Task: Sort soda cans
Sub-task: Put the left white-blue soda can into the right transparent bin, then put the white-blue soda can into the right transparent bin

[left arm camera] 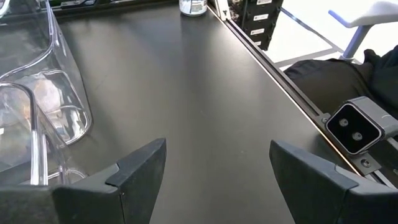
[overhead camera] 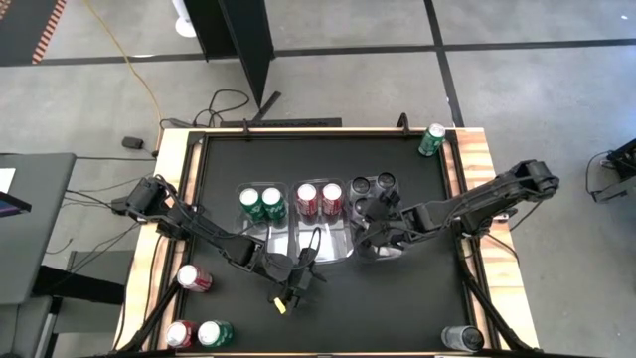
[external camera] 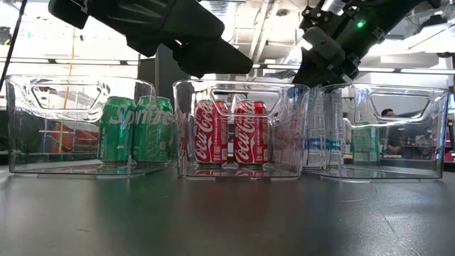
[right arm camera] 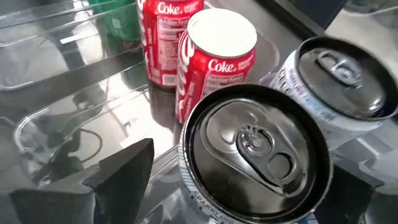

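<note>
Three clear trays stand side by side mid-table. The left tray point(overhead camera: 241, 224) holds two green soda cans point(overhead camera: 261, 203). The middle tray point(overhead camera: 298, 239) holds two red cans point(overhead camera: 319, 199), and the right tray point(external camera: 426, 135) holds silver cans point(overhead camera: 373, 184). My right gripper point(overhead camera: 370, 227) hangs open over the right tray. Its fingers stand on either side of an upright silver can point(right arm camera: 258, 146), and a gap shows at one finger point(right arm camera: 121, 171). My left gripper point(overhead camera: 293, 283) is open over bare tabletop in front of the trays, with nothing between its fingers point(left arm camera: 217, 168).
Loose cans stand near the table's edges: green point(overhead camera: 431, 139) at the far right corner, silver point(overhead camera: 460, 338) at the near right, red point(overhead camera: 194, 278) at the left, and red point(overhead camera: 179, 334) and green point(overhead camera: 215, 333) at the near left. A small camera point(left arm camera: 356, 126) sits on the near edge.
</note>
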Controlling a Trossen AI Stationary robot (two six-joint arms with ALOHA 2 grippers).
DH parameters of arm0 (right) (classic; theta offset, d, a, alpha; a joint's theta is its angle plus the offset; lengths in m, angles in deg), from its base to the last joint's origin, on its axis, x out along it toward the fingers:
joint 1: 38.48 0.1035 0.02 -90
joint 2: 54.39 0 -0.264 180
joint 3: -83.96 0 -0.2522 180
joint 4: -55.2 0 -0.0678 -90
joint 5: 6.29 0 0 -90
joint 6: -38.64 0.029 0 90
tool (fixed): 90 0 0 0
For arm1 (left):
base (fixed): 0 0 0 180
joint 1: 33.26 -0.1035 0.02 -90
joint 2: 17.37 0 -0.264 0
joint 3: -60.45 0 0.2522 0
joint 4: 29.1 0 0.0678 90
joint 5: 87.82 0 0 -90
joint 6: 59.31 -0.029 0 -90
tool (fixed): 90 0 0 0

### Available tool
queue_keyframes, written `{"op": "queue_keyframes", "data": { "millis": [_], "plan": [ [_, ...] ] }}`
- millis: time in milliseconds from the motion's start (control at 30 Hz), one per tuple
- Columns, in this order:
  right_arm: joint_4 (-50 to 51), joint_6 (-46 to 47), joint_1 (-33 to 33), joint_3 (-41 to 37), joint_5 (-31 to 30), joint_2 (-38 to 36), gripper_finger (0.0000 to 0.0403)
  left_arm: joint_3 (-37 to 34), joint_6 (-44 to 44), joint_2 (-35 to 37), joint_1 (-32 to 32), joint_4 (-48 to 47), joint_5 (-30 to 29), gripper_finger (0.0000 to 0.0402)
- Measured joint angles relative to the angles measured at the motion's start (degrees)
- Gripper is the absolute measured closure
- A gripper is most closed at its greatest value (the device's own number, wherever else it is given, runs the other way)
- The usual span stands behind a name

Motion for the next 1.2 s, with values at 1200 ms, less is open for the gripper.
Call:
{"op": "queue_keyframes", "data": {
  "millis": [1200],
  "plan": [
    [6.5,-11.6,3.5,9.6,-9.4,-0.7,0.0014,0.0,0.1,0.0,0.0,0.0,0.0,0.012]
  ]
}}
